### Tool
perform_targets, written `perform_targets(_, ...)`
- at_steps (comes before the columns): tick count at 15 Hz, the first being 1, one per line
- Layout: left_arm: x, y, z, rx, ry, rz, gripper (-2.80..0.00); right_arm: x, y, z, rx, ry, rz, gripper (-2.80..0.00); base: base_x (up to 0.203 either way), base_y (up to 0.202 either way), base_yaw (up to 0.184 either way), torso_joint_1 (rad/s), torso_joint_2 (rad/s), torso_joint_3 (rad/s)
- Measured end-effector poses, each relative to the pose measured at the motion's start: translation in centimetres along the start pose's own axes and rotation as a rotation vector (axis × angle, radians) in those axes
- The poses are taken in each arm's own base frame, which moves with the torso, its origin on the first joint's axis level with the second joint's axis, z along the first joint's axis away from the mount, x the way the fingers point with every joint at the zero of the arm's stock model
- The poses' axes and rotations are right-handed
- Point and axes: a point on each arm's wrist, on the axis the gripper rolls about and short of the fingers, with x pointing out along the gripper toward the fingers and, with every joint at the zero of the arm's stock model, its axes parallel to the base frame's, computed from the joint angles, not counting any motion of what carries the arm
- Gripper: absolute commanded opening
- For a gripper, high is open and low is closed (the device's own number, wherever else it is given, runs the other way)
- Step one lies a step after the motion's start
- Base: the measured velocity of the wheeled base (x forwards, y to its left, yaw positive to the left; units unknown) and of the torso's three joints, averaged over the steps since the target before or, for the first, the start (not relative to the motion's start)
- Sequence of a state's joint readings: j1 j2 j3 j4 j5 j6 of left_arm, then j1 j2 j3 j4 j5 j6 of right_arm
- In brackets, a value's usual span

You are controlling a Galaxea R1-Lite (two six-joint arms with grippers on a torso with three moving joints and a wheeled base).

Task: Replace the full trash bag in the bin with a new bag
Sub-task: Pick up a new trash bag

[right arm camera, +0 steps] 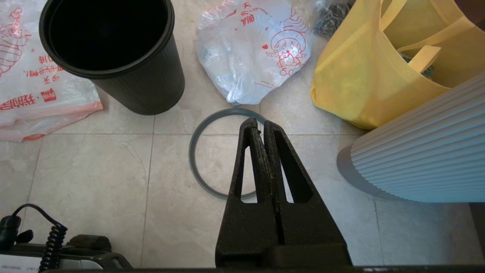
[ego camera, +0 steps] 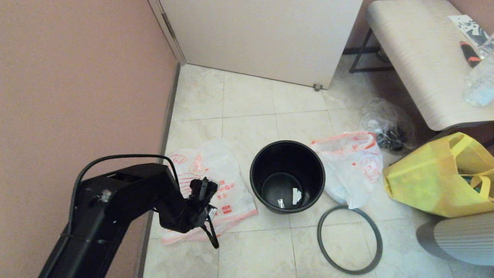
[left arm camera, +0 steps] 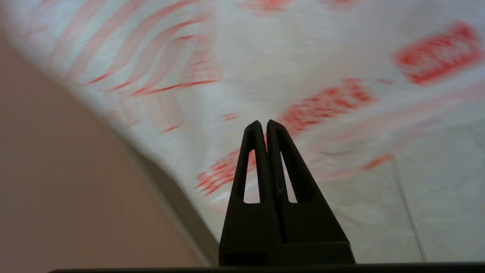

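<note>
The black bin [ego camera: 287,175] stands open on the tiled floor with no bag in it, only small white scraps at its bottom. The limp new bag [ego camera: 222,181] with red stripes and characters lies flat to its left, by the wall. My left arm [ego camera: 127,200] reaches over that bag; my left gripper [left arm camera: 264,122] hangs just above its print [left arm camera: 329,102], shut and holding nothing. The lumpy full trash bag [ego camera: 353,166] rests against the bin's right side. My right gripper [right arm camera: 261,122] is shut and empty above the floor, near the bin [right arm camera: 113,49] and full bag [right arm camera: 254,49].
A thin dark grey hoop [ego camera: 349,239] lies on the floor in front of the full bag. A yellow tote [ego camera: 440,177], a clear bag of dark items [ego camera: 386,127], a bench [ego camera: 417,58] and a white ribbed object [ego camera: 463,239] crowd the right. The pink wall [ego camera: 77,77] runs along the left.
</note>
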State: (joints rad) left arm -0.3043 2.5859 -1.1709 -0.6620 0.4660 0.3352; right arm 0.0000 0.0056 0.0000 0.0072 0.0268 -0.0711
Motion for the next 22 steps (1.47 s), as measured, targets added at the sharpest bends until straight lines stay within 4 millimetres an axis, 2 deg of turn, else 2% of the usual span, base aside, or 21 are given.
perform_targets(6, 3.1, -3.0, 0.2, 0.101, 0.029, -0.073, 0.00, 0.5, 0.0, 0.1, 0.002, 0.062, 0.004, -2.80, 0.000, 0.000, 0.000, 0.000, 0.00, 0.000)
perform_targets(10, 3.3, -5.1, -0.8, 0.140, 0.025, -0.187, 0.00, 0.8, 0.0, 0.2, 0.003, 0.105, 0.008, -2.80, 0.000, 0.000, 0.000, 0.000, 0.00, 0.000)
perform_targets(13, 3.5, -5.7, -1.5, 0.186, 0.035, -0.202, 0.00, 0.9, 0.0, 0.2, 0.003, 0.118, 0.010, -2.80, 0.000, 0.000, 0.000, 0.000, 0.00, 0.000)
perform_targets(22, 6.6, -7.0, -0.2, 0.229, -0.013, -0.155, 0.00, 1.3, -0.1, 0.3, 0.003, 0.171, 0.022, -2.80, 0.000, 0.000, 0.000, 0.000, 0.00, 0.000)
